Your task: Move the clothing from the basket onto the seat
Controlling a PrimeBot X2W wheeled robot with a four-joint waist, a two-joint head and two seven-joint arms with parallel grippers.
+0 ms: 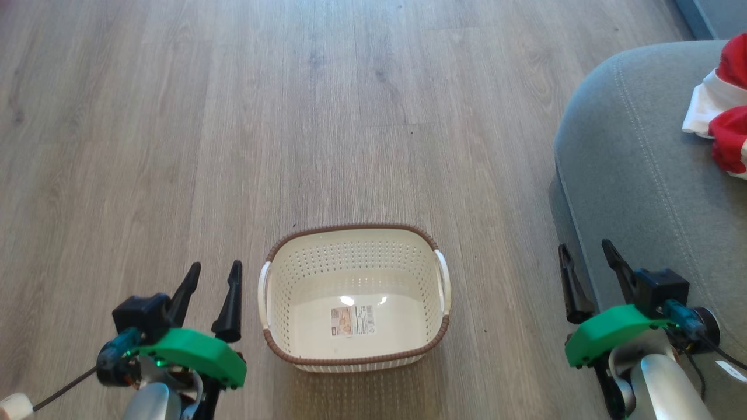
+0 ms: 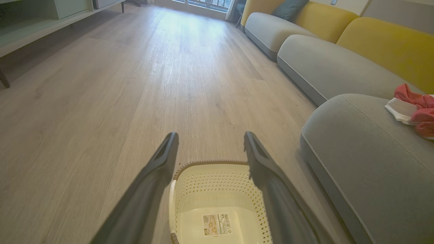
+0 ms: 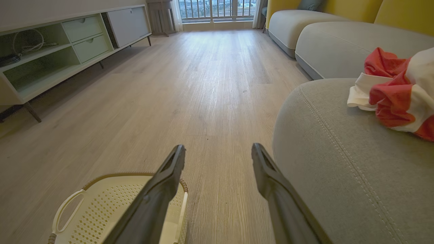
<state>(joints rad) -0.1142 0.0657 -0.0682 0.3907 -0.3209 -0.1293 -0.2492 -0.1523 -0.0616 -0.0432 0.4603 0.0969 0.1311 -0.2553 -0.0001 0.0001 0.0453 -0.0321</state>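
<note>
Partly cut off, the clothing (image 1: 727, 132) lies on the seat (image 1: 630, 175).

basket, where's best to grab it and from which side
Grip the white side handle at the basket's left end, coming down from above with the left gripper: the basket stands upright and that loop stands off the wall, nearest that gripper.

The head view looks steeply down onto the wooden floor (image 1: 233, 116), with the basket (image 1: 350, 262) low at centre. Both wrist views sit low and face along the floor toward a far window (image 3: 217, 8), the left nearer the basket, the right nearer the seat (image 3: 339, 152). All three share basket, seat edge and clothing (image 3: 390, 95).
</note>
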